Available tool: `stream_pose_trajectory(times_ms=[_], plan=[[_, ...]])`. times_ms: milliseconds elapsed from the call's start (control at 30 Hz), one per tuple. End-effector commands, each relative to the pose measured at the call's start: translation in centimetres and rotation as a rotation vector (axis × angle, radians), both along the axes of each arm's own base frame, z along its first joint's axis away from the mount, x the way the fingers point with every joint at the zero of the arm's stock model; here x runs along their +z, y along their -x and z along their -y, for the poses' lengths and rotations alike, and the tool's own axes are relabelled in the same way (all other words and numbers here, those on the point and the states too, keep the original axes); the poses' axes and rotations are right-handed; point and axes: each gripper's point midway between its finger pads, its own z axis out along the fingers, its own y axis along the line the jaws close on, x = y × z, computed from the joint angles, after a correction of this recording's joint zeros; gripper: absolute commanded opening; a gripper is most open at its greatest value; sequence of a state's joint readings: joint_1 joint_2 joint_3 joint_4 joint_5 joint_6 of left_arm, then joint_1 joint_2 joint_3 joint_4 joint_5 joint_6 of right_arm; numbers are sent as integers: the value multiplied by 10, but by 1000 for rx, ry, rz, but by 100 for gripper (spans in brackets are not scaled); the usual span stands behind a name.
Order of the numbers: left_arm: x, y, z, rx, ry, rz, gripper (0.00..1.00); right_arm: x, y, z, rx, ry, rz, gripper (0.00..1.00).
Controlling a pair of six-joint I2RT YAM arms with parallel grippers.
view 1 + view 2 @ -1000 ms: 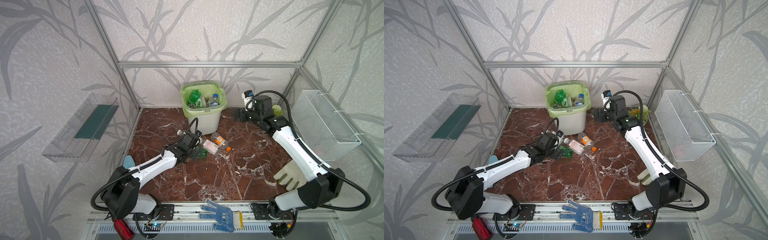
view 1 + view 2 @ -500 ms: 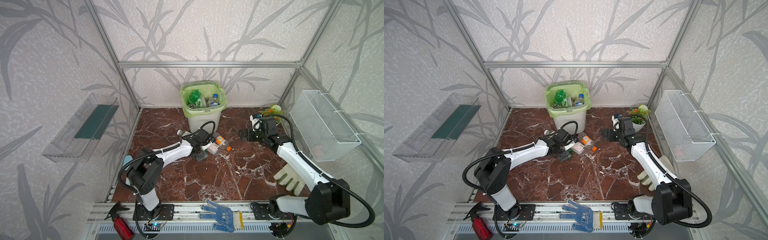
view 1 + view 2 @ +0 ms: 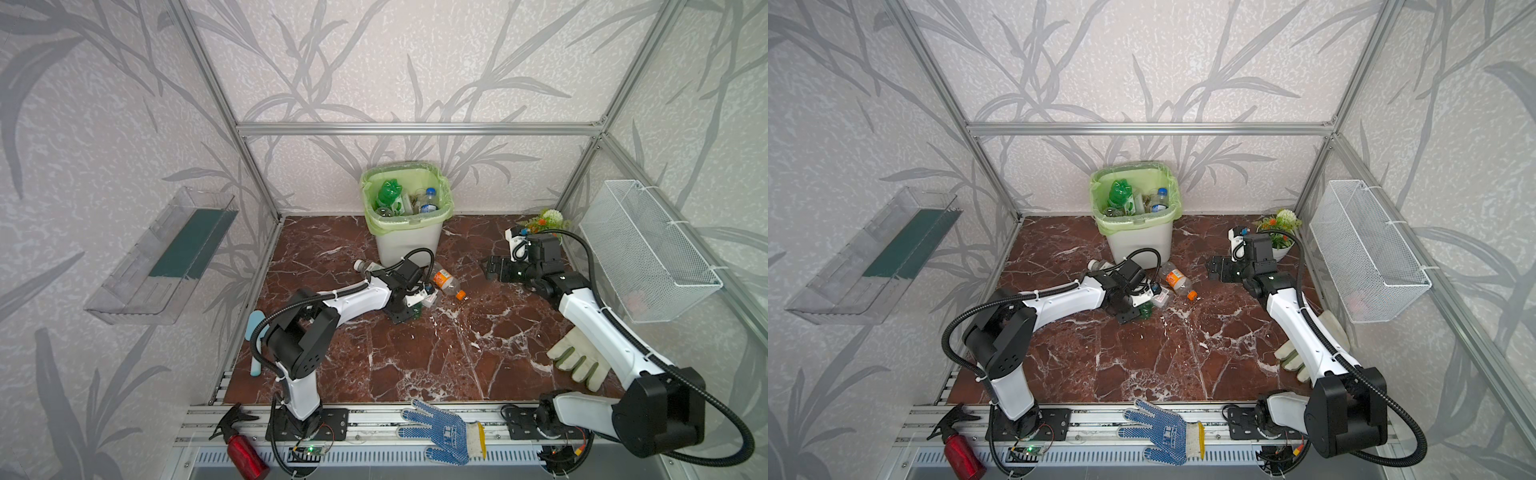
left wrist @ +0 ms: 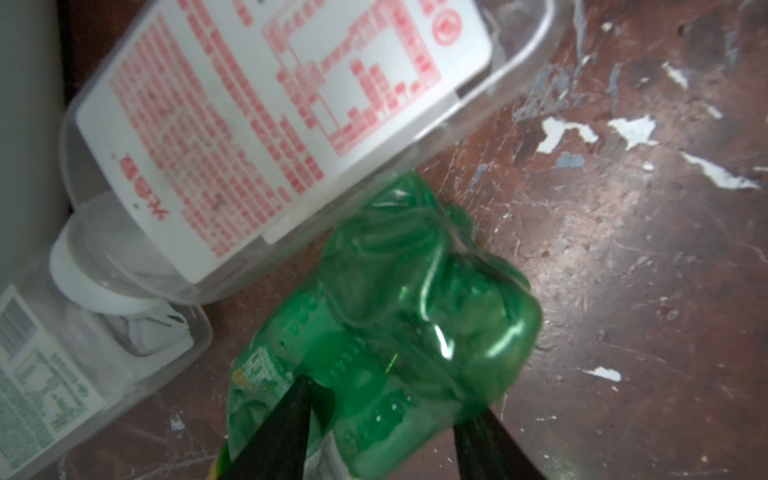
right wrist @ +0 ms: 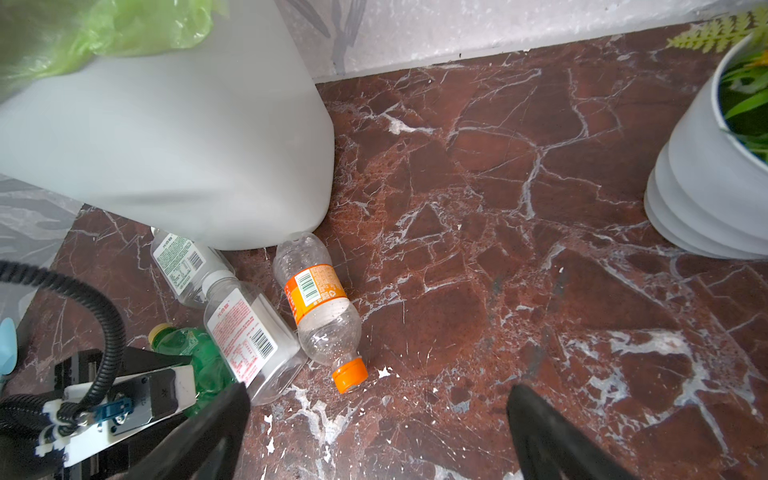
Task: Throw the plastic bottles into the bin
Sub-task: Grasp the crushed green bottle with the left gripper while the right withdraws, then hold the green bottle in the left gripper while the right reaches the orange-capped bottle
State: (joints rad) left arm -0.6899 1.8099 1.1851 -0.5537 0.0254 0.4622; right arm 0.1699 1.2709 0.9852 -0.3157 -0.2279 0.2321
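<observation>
Bottles (image 3: 388, 193) lie in the bin (image 3: 409, 249), upper centre. Our left gripper (image 4: 388, 399) squeezes a green bottle (image 4: 415, 299); our right gripper (image 5: 378, 392) stands wide.

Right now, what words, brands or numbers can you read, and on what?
Nothing is clear enough to quote.
Clear square plastic bottle with white label: red print, blurred.
Clear plastic bottle with green-printed label: barcode; print tiny.
Clear plastic bottle with orange label: barcode; print tiny.
Green plastic bottle: label blurred.
Blue dotted fabric glove: mark too small.
</observation>
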Motion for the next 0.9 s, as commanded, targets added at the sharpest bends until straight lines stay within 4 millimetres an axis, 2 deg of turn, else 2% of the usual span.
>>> stream_pose_trajectory(times_ms=[0,100,267,400,567,633,700,867], plan=[[-1,20,4,3,46,-103,47,-2,1,-2,6,-21,-4,97],[4,25,6,33,68,-127,39,-3,2,-2,8,-21,-5,97],[15,40,8,110,85,-217,39,-5,3,-1,8,-18,-12,97],[26,43,9,127,107,-191,58,-7,3,-3,11,-23,-21,97],[45,29,7,128,122,-80,74,-8,3,-4,14,-32,-28,97],[48,23,6,125,122,-39,86,-10,3,-4,12,-35,-32,97],[46,17,6,115,111,-16,91,-13,3,-6,16,-42,-38,96],[20,7,4,88,29,-30,95,-29,-7,-5,35,3,-61,97]])
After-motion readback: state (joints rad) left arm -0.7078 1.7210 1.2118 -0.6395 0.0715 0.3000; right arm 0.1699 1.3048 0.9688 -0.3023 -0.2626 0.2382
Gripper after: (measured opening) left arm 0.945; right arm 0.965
